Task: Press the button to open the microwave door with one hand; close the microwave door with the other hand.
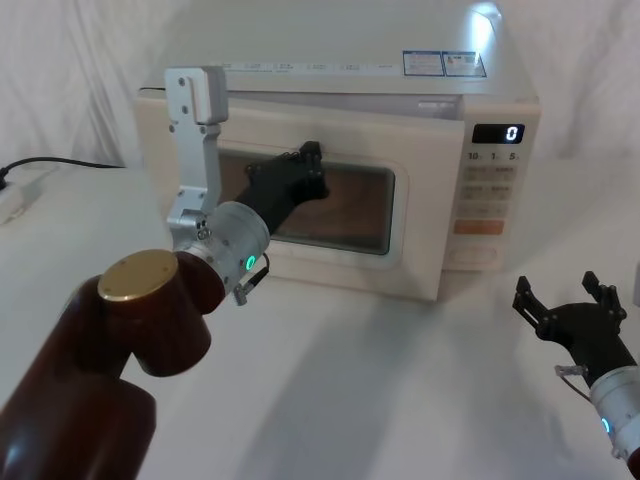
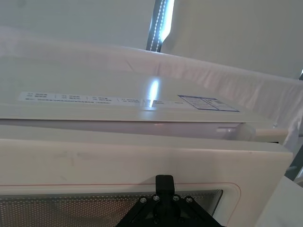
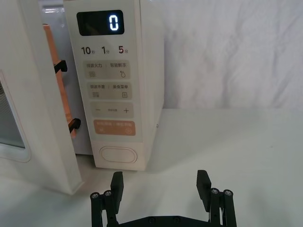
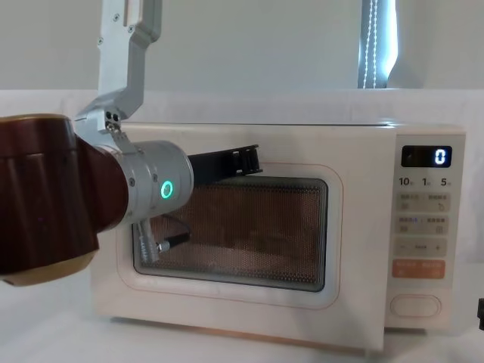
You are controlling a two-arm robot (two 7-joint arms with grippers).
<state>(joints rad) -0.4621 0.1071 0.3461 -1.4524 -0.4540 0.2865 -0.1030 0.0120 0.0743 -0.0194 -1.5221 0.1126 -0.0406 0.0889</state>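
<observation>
The right gripper [image 1: 570,300] waits low right in the head view, its 2 fingers spread wide. Centre frame, the left gripper [image 1: 300,172] presses the ajar door [image 1: 400,240]; I cannot tell its spread. The button [image 3: 119,154] sits lower right on the microwave [image 1: 340,90], clear.

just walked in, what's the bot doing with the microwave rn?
The microwave door is popped ajar; the right wrist view shows the gap and latch hooks beside the control strip. The left end effector is up against the door's window, apparently to push it closed. The right end effector sits open, low on the table, backed off from the button. The display reads 0.
</observation>
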